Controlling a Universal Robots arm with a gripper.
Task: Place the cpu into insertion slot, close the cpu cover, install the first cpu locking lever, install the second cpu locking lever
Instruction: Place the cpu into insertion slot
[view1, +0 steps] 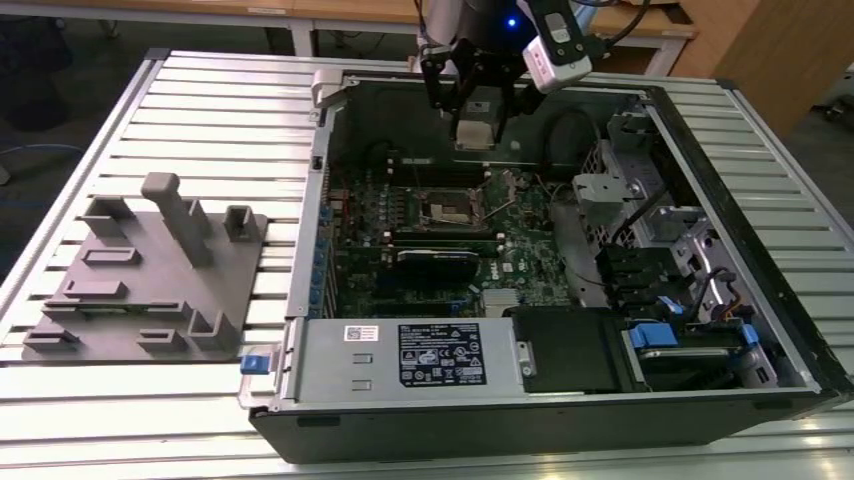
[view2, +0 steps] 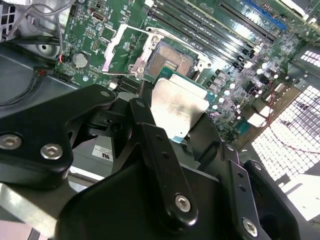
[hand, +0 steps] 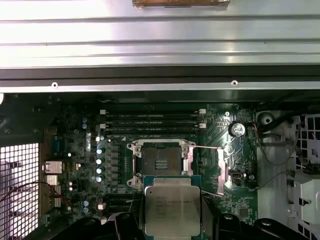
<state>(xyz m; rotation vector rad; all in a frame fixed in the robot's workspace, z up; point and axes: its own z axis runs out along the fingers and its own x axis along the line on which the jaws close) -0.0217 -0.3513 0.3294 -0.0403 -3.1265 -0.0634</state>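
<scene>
My gripper (view1: 475, 124) hangs over the far side of the open computer case, shut on the cpu (view1: 474, 138). Both wrist views show the cpu (view2: 180, 107) (hand: 172, 210), silvery and square, pinched by its edges between black fingers (view2: 150, 130) (hand: 131, 222). On the green motherboard (view1: 400, 250) lies the insertion slot (view1: 451, 208) (view2: 170, 60) (hand: 160, 160), its brownish pin field bare. The cpu is well above the slot and apart from it. The cpu cover (view2: 122, 47) (hand: 219, 167), a thin silvery frame, is swung open beside the slot.
The case walls (view1: 727, 190) ring the motherboard. A power supply (view1: 400, 355) sits at the near side and a drive cage with cables (view1: 667, 270) on the exterior view's right. Memory slots (hand: 150, 120) run beside the socket. A grey fixture plate with posts (view1: 147, 270) rests on the slatted table (view1: 134, 100).
</scene>
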